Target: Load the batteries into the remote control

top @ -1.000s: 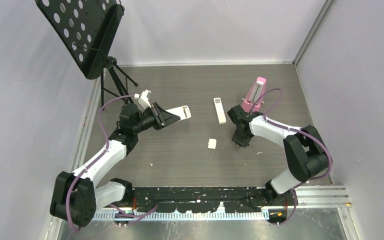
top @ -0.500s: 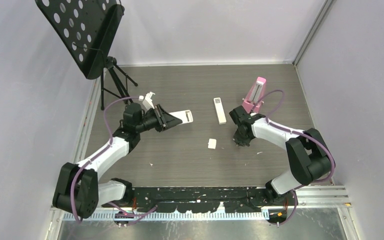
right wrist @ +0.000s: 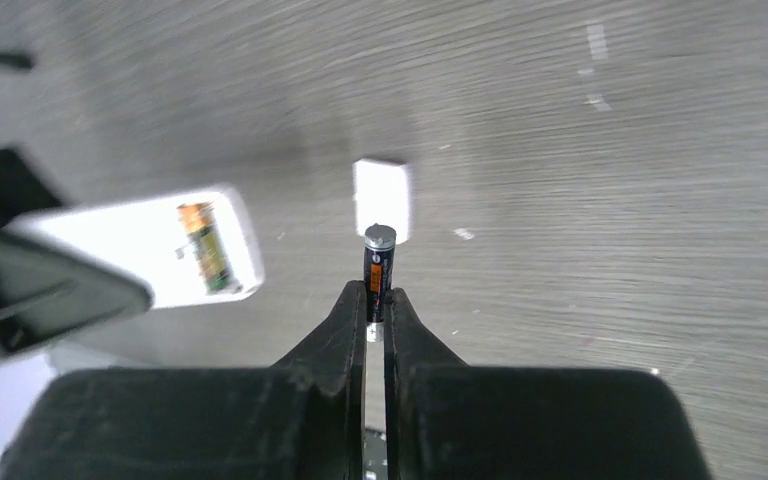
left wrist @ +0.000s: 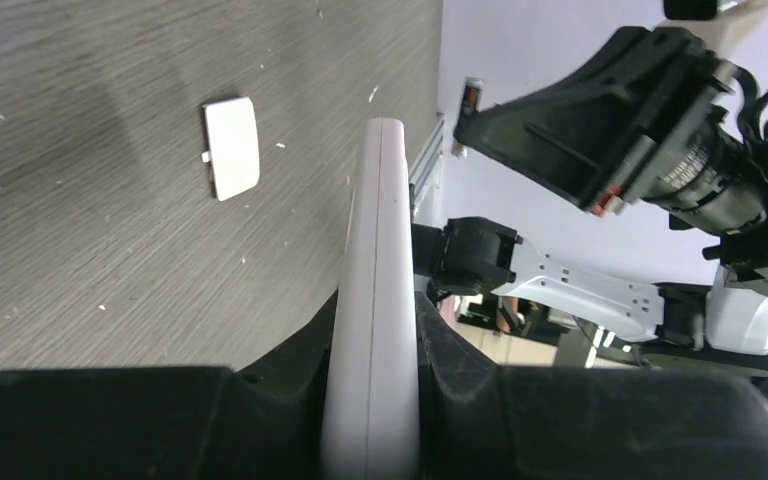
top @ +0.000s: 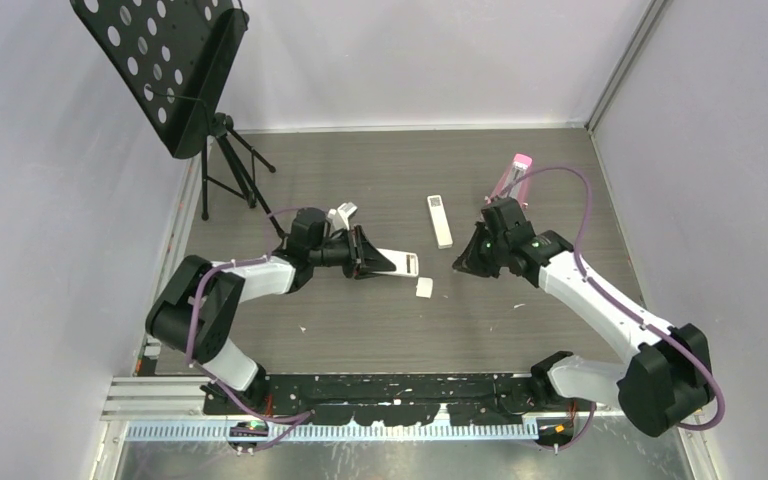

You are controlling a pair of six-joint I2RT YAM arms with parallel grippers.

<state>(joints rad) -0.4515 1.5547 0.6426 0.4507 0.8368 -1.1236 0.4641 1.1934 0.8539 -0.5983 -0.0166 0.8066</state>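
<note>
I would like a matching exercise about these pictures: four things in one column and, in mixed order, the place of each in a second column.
Things:
1. remote control
2. battery not yet loaded
3. small white cover
4. music stand

Places:
a. lying flat on the table
b. in the right pincer
c. standing at the far left
d. in the left pincer

Pairs: 1-d, 2-b, 3-a, 4-c

Bright even light, motion-blurred right wrist view
</note>
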